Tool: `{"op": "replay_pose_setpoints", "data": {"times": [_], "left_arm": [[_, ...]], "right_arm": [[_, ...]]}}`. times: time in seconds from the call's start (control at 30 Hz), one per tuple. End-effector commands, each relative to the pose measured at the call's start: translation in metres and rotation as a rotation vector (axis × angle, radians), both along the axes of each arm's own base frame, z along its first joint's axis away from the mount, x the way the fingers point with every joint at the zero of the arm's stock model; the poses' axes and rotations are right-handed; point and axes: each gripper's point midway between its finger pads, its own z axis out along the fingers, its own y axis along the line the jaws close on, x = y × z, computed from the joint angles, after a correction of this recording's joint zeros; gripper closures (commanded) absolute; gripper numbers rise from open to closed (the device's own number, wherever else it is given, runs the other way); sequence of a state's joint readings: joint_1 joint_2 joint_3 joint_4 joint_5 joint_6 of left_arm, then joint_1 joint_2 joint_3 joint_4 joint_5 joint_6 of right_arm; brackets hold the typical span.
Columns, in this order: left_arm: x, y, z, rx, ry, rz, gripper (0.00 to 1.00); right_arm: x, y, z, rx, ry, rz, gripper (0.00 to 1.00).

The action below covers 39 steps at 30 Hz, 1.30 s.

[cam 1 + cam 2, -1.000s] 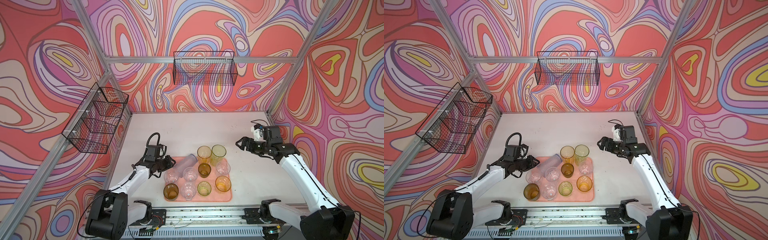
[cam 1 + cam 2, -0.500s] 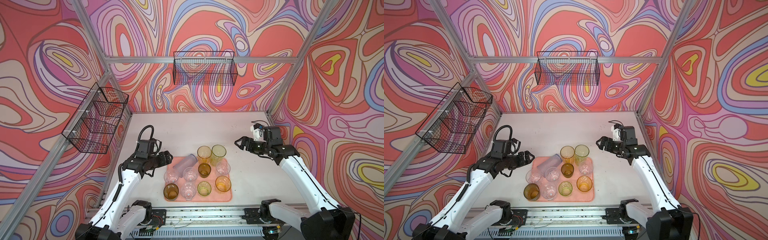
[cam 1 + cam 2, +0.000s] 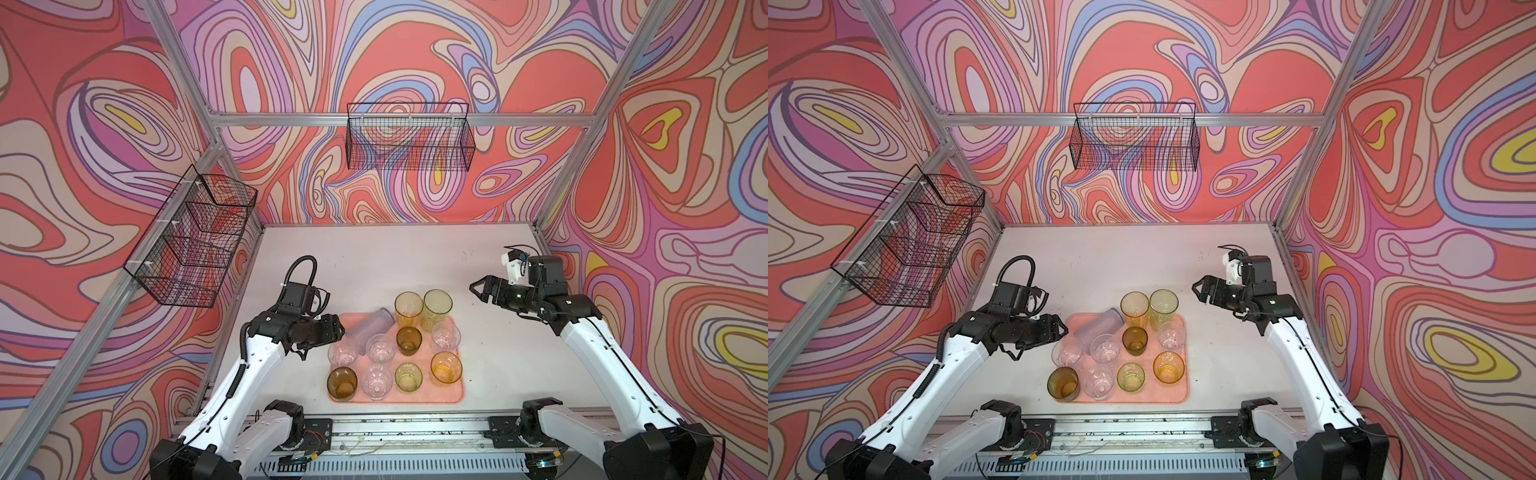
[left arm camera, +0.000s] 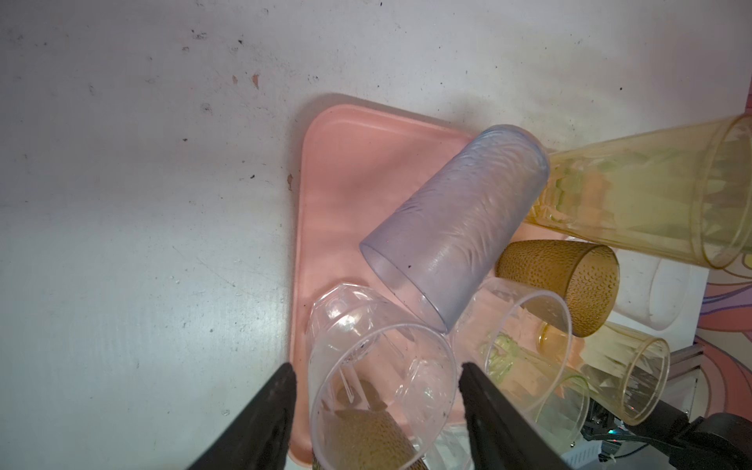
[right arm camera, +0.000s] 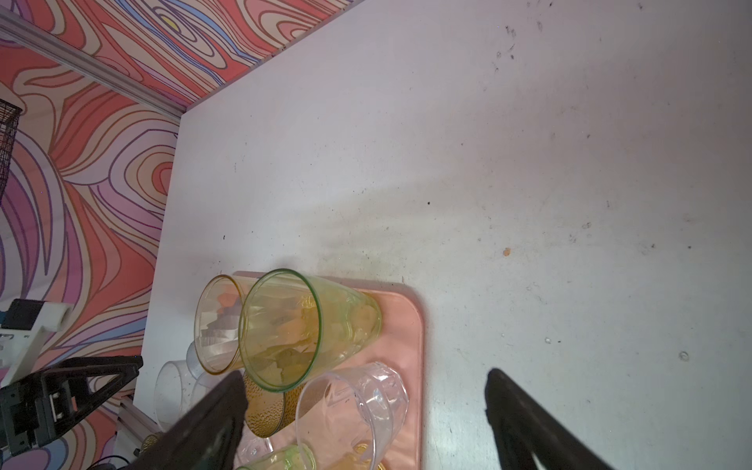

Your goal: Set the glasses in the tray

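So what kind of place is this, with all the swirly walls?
Probably a robot testing booth: two robot arms on a rail, swirly walls on a metal frame, and a tray of glasses to practise on.

Lettering, labels, brands, numbers, signs: none legible in any view. Glasses (image 4: 447, 228) bear moulded texture only. Tray (image 4: 337, 162) is plain salmon-pink. Wall panels (image 3: 415, 50) carry swirl pattern, no characters.

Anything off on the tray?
Yes: the pale blue tumbler lies tipped on its side in the far-left part of the tray, its mouth against two clear tumblers. The rest stand upright.
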State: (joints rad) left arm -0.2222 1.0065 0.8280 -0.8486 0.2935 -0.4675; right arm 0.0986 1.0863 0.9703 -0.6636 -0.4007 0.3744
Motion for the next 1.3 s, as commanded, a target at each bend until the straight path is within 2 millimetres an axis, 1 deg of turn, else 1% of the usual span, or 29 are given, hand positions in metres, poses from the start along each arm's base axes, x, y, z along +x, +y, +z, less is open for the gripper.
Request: {"op": "replay_pose_setpoints", "data": {"times": [0.0, 0.27, 0.33, 0.43, 0.5, 0.73, 0.87, 1.1, 1.17, 1.23, 1.27], "left_arm": [[-0.007, 0.006, -0.016, 0.052, 0.058, 0.000, 0.39], [-0.004, 0.007, -0.037, 0.135, 0.120, -0.032, 0.39], [-0.003, 0.007, -0.040, 0.143, 0.128, -0.040, 0.44], [-0.003, 0.006, -0.046, 0.150, 0.140, -0.051, 0.41], [-0.002, 0.005, -0.047, 0.151, 0.144, -0.060, 0.43], [0.000, 0.004, -0.059, 0.173, 0.178, -0.090, 0.42], [0.001, 0.004, -0.059, 0.174, 0.176, -0.096, 0.44], [0.001, 0.002, -0.045, 0.156, 0.122, -0.091, 0.43], [0.002, 0.000, -0.039, 0.144, 0.103, -0.091, 0.40], [0.006, 0.003, -0.032, 0.159, 0.082, -0.084, 0.32], [0.009, 0.005, -0.029, 0.174, 0.075, -0.079, 0.30]], "right_arm": [[0.002, -0.003, 0.003, -0.017, -0.026, -0.001, 0.06], [0.008, -0.005, 0.011, -0.031, -0.043, -0.010, 0.05], [0.008, -0.005, 0.012, -0.038, -0.044, -0.008, 0.05], [0.009, -0.007, 0.011, -0.048, -0.041, -0.012, 0.05], [0.009, -0.008, 0.012, -0.053, -0.045, -0.014, 0.05], [0.010, -0.012, 0.008, -0.080, -0.040, -0.028, 0.05], [0.009, -0.011, 0.006, -0.077, -0.033, -0.025, 0.05], [0.008, -0.011, 0.004, -0.072, -0.027, -0.025, 0.05], [0.008, -0.011, 0.003, -0.071, -0.022, -0.023, 0.05], [0.008, -0.011, 0.004, -0.070, -0.023, -0.026, 0.05], [0.007, -0.011, 0.004, -0.069, -0.021, -0.026, 0.05]]}}
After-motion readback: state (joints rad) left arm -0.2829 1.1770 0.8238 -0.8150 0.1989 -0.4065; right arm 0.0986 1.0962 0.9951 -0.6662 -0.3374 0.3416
